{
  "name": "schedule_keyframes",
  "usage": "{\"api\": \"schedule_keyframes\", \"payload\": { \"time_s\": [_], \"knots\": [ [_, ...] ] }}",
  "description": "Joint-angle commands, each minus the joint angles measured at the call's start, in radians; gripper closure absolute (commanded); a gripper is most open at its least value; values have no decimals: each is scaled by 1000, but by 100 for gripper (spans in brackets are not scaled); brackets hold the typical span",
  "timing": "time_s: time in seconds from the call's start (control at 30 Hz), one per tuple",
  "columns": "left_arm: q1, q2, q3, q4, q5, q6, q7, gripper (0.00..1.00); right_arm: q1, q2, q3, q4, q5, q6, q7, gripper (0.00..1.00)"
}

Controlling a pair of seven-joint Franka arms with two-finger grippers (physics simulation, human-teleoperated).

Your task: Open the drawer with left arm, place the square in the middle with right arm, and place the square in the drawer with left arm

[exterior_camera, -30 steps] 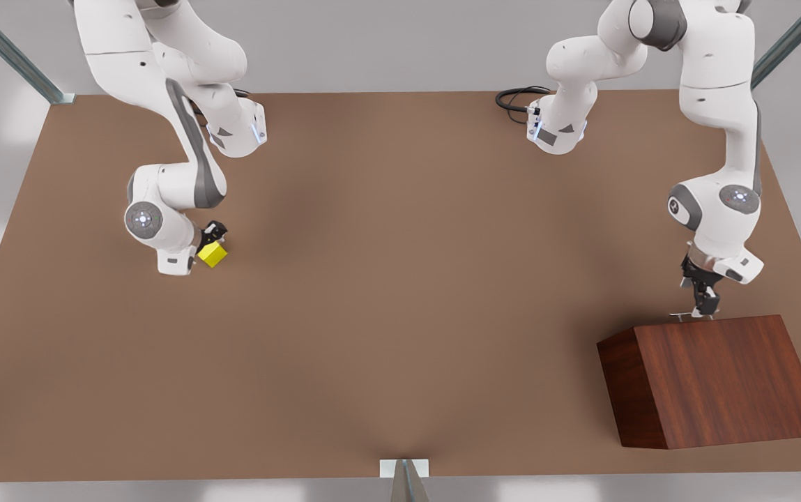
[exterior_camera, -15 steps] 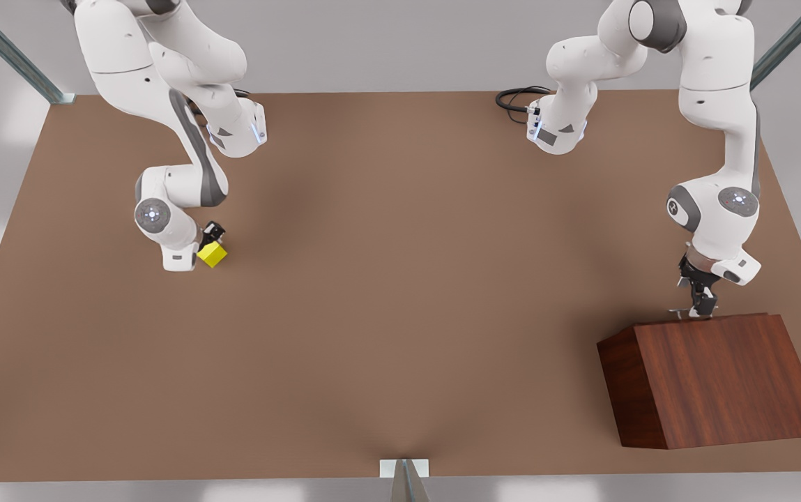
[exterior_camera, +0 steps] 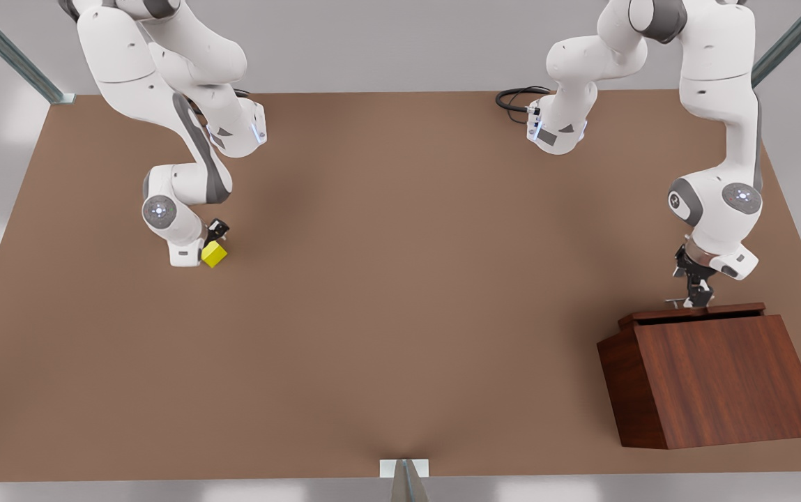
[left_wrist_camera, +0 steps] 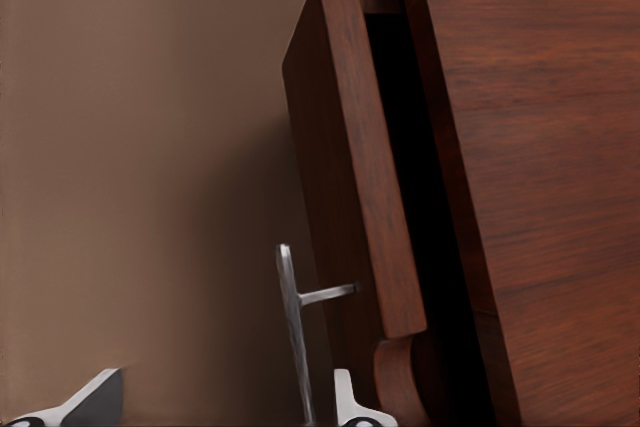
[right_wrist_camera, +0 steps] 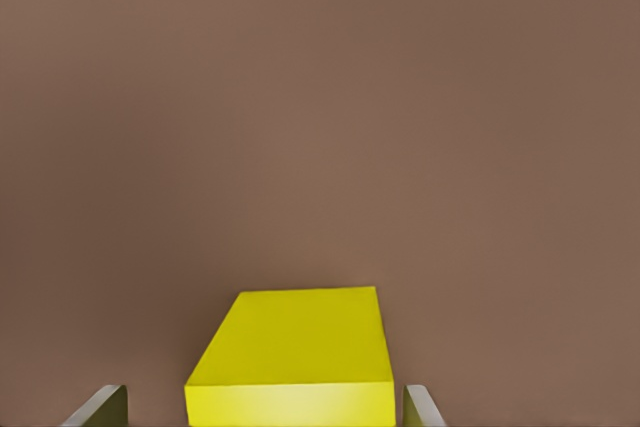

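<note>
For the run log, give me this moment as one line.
left gripper: on drawer handle, drawer slightly open | right gripper: at yellow square

1. The square point(exterior_camera: 214, 254): bright yellow, plain.
2. The drawer point(exterior_camera: 693, 313) and cabinet point(exterior_camera: 721, 380): dark reddish-brown wood grain.
3. Handle point(left_wrist_camera: 291, 322): silver.
4. Table point(exterior_camera: 400, 293): matte brown, unmarked.
5. Arms: white, grey joints.

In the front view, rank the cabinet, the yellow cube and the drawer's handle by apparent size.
1. Cabinet, by far the largest.
2. Yellow cube.
3. Drawer handle, a thin sliver partly behind the left gripper; cube versus handle is close.
</note>
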Motion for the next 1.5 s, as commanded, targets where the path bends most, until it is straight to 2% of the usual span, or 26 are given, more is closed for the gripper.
{"api": "schedule_keyframes", "payload": {
  "time_s": [0.0, 0.23, 0.4, 0.43, 0.5, 0.7, 0.83, 1.0, 1.1, 1.17, 1.27, 1.3, 1.37, 1.47],
  "knots": [
    [0, 0, 0, 0, 0, 0, 0, 0, 1, 2, -1, 0, -1, 5, -3, 0],
    [0, -25, 0, -20, 0, -31, -2, 0, -42, 66, -23, -16, -1, 128, -94, 0],
    [0, -42, 0, -20, 0, -62, -2, 0, -45, 68, -23, -20, -1, 126, -92, 0],
    [0, -42, 0, -21, 0, -65, -2, 0, -47, 66, -23, -20, -1, 126, -94, 3],
    [0, -45, 0, -23, 0, -76, -2, 0, -45, 63, -23, -22, -1, 120, -94, 51],
    [-2, -71, 0, -26, 2, -128, -2, 0, -45, 54, -21, -19, -1, 102, -114, 49],
    [-2, -68, -2, -28, 0, -131, -3, 0, -28, -18, -21, 24, 8, 1, -105, 48],
    [-2, -78, -1, -29, 0, -168, -2, 0, 101, 11, -1, 210, 11, -90, 21, 49],
    [-2, -86, -2, -29, 0, -191, -3, 0, 119, 33, 169, 288, 11, -145, 276, 48],
    [-2, -86, -2, -29, 0, -200, -3, 0, 159, 80, 243, 394, 11, -242, 407, 47],
    [-2, -92, -2, -37, 0, -207, -5, 0, 277, 175, 328, 550, 9, -271, 628, 48],
    [-2, -97, -2, -41, 0, -211, -9, 0, 291, 215, 364, 627, 6, -309, 679, 48],
    [-3, -104, -2, -43, 2, -226, -11, 0, 375, 303, 365, 779, 2, -352, 766, 48],
    [-3, -114, 0, -44, 0, -240, -12, 0, 533, 528, 356, 1119, -57, -484, 978, 48]
  ]
}}
